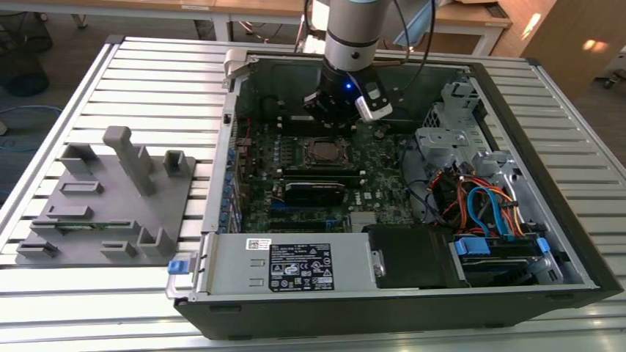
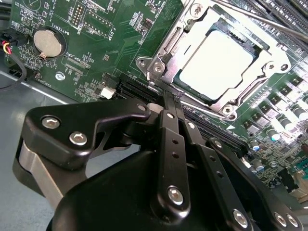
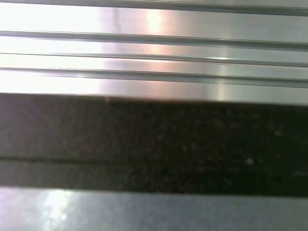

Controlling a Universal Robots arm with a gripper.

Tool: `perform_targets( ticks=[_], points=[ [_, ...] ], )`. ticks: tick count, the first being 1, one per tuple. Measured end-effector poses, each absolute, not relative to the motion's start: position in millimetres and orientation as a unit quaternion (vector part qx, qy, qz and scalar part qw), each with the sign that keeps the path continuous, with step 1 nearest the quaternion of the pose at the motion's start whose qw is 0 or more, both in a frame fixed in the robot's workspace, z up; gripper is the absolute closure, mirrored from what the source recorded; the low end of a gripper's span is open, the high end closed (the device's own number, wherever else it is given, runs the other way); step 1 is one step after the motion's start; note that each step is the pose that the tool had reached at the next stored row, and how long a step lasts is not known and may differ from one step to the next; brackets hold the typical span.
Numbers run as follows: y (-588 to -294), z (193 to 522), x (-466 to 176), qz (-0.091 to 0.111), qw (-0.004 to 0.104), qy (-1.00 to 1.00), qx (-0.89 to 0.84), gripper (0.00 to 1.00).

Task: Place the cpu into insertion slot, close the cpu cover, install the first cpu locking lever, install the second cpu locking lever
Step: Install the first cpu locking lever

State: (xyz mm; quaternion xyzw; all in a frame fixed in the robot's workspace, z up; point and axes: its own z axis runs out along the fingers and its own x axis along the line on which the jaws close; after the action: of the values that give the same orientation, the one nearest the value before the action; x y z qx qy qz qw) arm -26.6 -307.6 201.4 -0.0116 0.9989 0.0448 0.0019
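In the second wrist view the cpu (image 2: 216,61) lies flat in the insertion slot (image 2: 239,36), its pale metal top showing through the window of the cpu cover (image 2: 169,44). The cover lies down over the chip. A thin lever rod (image 2: 262,22) runs along the socket's far side. My gripper (image 2: 171,98) is shut, with both black fingertips together at the socket's near edge and nothing visible between them. In the exterior view the gripper (image 1: 338,121) hangs inside the open computer case just behind the insertion slot (image 1: 322,152).
A grey fixture block (image 1: 108,198) sits on the slatted table at the exterior view's left. Inside the case are a black card (image 1: 313,192), the power supply box (image 1: 284,265), a drive cage (image 1: 445,143) and coloured cables (image 1: 484,205). A coin battery (image 2: 48,42) sits near the gripper.
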Motion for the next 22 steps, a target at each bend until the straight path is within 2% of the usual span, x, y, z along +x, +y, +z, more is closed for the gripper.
perform_targets(
  ticks=[22],
  points=[
    [-307.5,200.8,-25.7,0.039,0.002,0.999,-0.012,0.9]
  ],
)
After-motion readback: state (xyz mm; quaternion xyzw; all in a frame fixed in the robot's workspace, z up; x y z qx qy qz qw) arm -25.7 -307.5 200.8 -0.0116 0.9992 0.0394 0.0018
